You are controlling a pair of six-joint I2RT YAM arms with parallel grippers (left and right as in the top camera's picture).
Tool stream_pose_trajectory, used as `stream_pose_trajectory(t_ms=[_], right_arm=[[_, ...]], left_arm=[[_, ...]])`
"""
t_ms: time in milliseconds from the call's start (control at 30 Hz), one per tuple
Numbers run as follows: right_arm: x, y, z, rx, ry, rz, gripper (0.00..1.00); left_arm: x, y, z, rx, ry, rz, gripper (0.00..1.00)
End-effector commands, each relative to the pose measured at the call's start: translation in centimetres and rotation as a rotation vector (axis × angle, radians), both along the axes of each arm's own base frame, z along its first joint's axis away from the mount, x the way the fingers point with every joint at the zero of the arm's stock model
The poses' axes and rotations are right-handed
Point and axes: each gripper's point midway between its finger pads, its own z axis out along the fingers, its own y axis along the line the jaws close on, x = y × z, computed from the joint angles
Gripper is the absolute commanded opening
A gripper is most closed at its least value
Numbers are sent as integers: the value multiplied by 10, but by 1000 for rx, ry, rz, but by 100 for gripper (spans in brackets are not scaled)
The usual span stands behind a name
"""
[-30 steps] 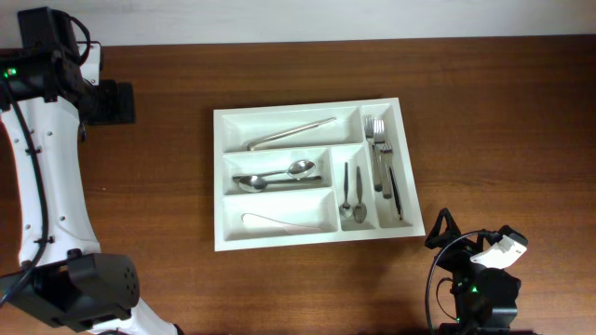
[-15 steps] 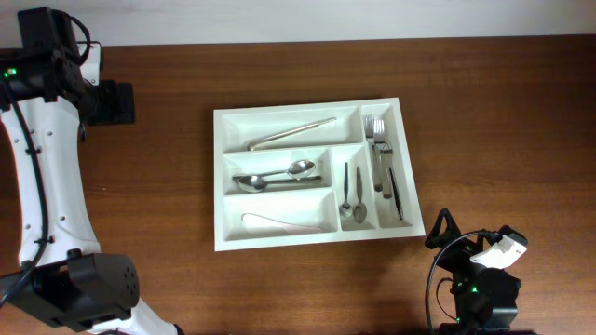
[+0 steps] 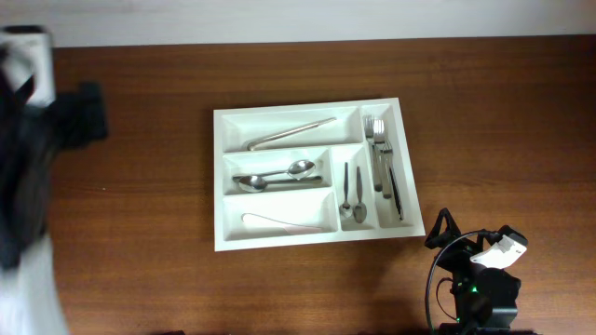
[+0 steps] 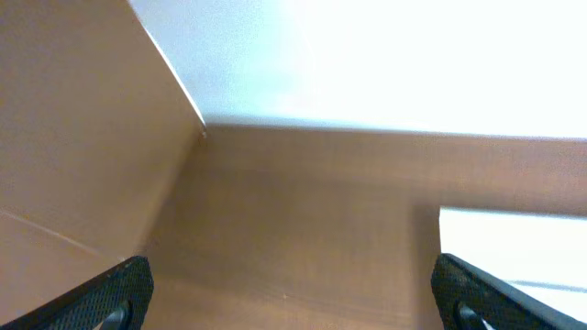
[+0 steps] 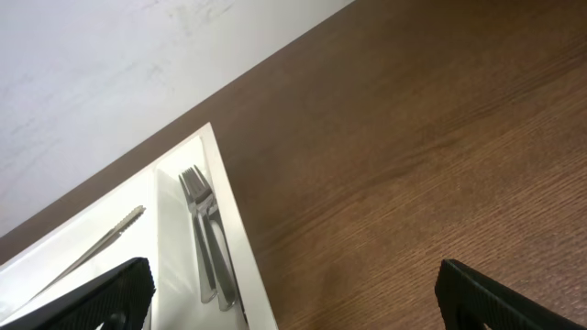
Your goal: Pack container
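Tray sits mid-table, slightly skewed, only the left arm well apart from it. Tongs lie in the far left bay, spoons in the next bay nearer, forks in the right-hand narrow slot. No loose cutlery shows on the table.

Left gripper: fingers wide, nothing between them; its arm is only a blur at the left edge. Right gripper: wide, empty, near right of the tray.

Judgement: packing looks close to done. For any further piece, grip it mid-handle, lower it lengthwise beside its like, and stay off the rim.
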Motion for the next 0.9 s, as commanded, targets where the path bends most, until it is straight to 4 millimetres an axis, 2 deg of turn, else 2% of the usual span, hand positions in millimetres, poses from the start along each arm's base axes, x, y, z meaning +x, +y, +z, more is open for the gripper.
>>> stream_pose_trajectory(t_ms=[0,67,167,333,500,700,867], right_arm=[[1,3,-1,10,-8,15,99],[1,3,-1,10,-8,15,99],[1,3,-1,10,-8,15,99],[1,3,-1,10,-8,15,99],[1,3,-1,10,-8,15,99],[1,3,-1,10,-8,15,99],[1,3,-1,10,-8,15,99]], left_arm=[[-20,-2,-7,9,-28,12,99],[-28,-2,-16,16,-53,15,99],[-33,-4,-48,19,-94,10,99],[-32,-27,-124,-16,-172,-110,99],[-38,-47,-183,-13,-253,-191,99],[-50,-61,-228,-11,-297,-244,99],[-55,-63,-256,-15,-284,-252,99]])
